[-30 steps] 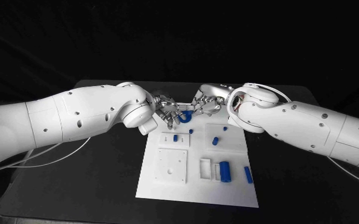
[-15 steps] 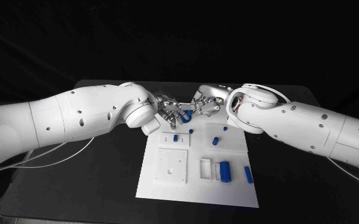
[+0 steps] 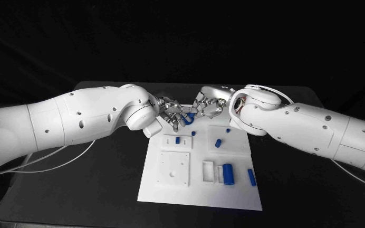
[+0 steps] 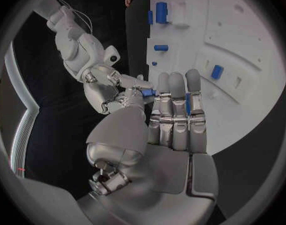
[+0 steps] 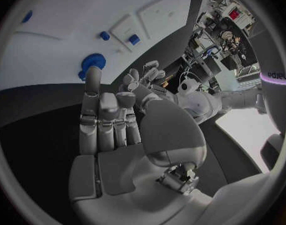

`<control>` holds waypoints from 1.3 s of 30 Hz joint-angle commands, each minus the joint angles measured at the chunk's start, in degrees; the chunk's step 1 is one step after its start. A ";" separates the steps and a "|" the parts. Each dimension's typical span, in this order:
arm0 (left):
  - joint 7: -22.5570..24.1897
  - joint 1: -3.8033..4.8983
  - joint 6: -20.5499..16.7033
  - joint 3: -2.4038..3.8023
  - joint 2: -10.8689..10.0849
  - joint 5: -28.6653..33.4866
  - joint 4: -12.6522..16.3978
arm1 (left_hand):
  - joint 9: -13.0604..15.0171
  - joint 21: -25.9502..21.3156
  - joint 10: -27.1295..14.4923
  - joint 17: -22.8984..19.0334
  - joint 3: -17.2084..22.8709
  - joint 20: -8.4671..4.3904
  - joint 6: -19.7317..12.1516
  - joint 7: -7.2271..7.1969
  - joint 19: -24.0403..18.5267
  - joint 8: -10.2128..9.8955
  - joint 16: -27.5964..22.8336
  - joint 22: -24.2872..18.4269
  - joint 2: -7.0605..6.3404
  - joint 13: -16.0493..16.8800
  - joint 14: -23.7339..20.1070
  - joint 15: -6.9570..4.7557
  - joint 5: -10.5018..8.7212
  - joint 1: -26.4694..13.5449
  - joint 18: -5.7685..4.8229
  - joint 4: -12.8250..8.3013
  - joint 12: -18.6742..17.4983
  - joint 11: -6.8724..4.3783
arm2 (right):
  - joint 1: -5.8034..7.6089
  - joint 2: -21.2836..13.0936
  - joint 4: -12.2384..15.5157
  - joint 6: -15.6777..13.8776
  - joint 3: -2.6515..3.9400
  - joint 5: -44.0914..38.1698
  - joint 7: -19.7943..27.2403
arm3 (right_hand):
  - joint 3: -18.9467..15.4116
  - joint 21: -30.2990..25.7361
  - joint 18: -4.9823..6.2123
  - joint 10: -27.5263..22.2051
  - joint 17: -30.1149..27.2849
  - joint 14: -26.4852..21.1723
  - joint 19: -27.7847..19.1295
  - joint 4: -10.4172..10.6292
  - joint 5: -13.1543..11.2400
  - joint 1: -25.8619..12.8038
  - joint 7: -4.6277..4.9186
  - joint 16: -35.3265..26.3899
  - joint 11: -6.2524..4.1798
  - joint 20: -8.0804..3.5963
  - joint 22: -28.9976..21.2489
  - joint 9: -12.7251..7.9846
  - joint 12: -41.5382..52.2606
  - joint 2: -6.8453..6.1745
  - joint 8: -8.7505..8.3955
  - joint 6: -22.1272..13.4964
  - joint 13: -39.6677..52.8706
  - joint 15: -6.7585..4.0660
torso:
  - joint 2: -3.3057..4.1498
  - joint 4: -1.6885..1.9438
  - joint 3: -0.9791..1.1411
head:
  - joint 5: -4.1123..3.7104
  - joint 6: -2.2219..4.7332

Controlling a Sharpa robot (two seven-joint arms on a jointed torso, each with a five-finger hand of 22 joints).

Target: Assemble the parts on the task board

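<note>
Barely anything has shifted in the head view: both hands stay met at the task board (image 3: 199,186)'s 12 o'clock edge, and the blue part (image 3: 189,117) between them has crept slightly toward the left hand (image 3: 173,113), so I judge a handover is underway, unfinished. The right hand (image 3: 210,105) sits at 1 o'clock of that part. Loose blue pieces (image 3: 227,173) lie toward 5 o'clock on the board.

In the left wrist view, the left hand's fingers (image 4: 174,110) stand nearly straight with the part against them, while the right hand's curled fingertips pinch its other end.

In the right wrist view, the right hand (image 5: 112,120) reaches toward the left, contact hidden.
</note>
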 commanded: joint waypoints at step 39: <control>1.85 -0.14 1.19 0.09 -0.78 0.82 0.01 | -0.42 -1.65 -0.85 -1.19 1.70 0.46 -1.15 0.23 -0.08 -0.30 -1.07 -0.26 3.16 -0.42 -0.70 0.78 6.48 3.77 -0.76 -6.73 -0.84 0.15 | -0.52 -0.36 -0.11 -1.99 0.45 5.20 1.68 | 0.29 -0.64 0.05 -0.11 -0.33 -0.11 0.05 0.23 0.74 -0.54 0.03 -0.09 -0.12 0.09 0.05 2.60 -0.70 -0.13 0.18 0.05 -0.50 -0.09 | 0.08 -0.01 -0.01 | 0.21 -0.11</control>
